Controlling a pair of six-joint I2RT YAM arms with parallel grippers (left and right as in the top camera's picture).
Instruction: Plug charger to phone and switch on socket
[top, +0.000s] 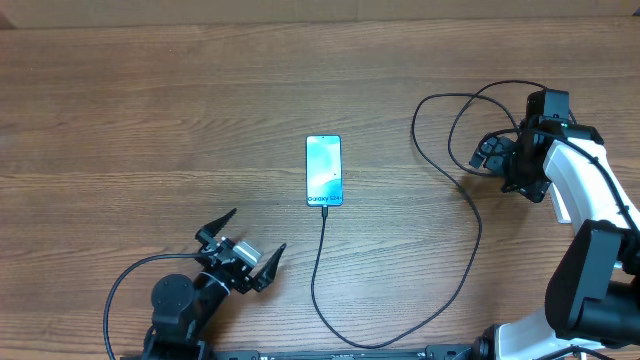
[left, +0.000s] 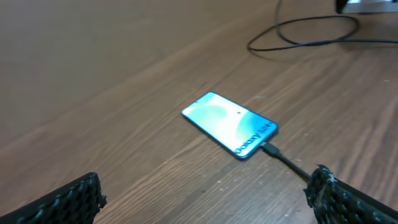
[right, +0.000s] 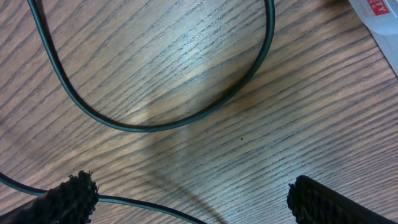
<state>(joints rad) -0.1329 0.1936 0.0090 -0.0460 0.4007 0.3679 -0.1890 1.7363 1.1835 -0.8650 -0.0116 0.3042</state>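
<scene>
A wooden table (top: 150, 120) with brown, streaky grain lies beneath both grippers and fills almost every view. Ahead of the left gripper (left: 202, 196) its surface runs on smooth, with a soft sheen. Directly under the right gripper (right: 193, 199) the grain shows close and sharp, fine dark lines on lighter brown, with a pale patch of glare just ahead. Far beyond both grippers, along the table's far edge, runs a pale tan strip (top: 300, 8).

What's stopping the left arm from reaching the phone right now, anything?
Probably nothing, so yes. The left gripper stands open, bare table between it and the phone; only the charger, at the phone's near end, runs close by.
</scene>
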